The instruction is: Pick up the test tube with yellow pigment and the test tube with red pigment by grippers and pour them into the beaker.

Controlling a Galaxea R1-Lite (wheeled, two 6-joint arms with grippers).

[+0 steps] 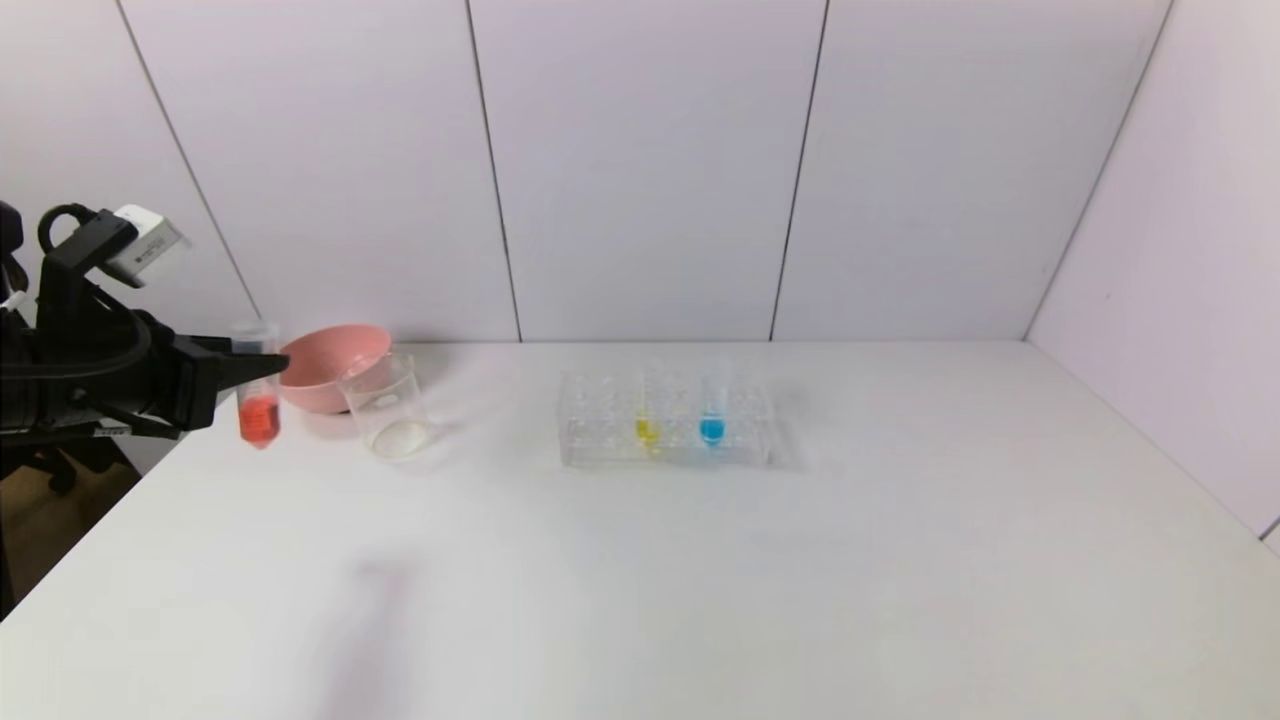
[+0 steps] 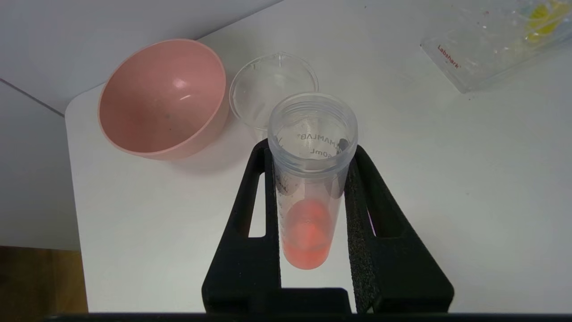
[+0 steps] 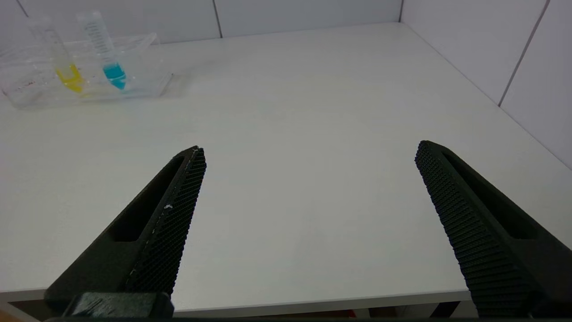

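Note:
My left gripper [image 1: 262, 364] is shut on the test tube with red pigment [image 1: 259, 400] and holds it upright above the table at the far left, just left of the beaker [image 1: 386, 405]. In the left wrist view the red tube [image 2: 308, 188] sits between the black fingers [image 2: 250, 214], with the beaker [image 2: 273, 85] beyond it. The test tube with yellow pigment [image 1: 647, 420] stands in the clear rack [image 1: 600, 440], also in the right wrist view [image 3: 62, 58]. My right gripper [image 3: 308, 154] is open and empty over the table's near edge; it is out of the head view.
A pink bowl [image 1: 335, 365] stands behind and left of the beaker, touching or nearly touching it. A blue-liquid tube [image 1: 712, 415] stands in the rack right of the yellow one. White walls close the back and right. The table's left edge is under my left arm.

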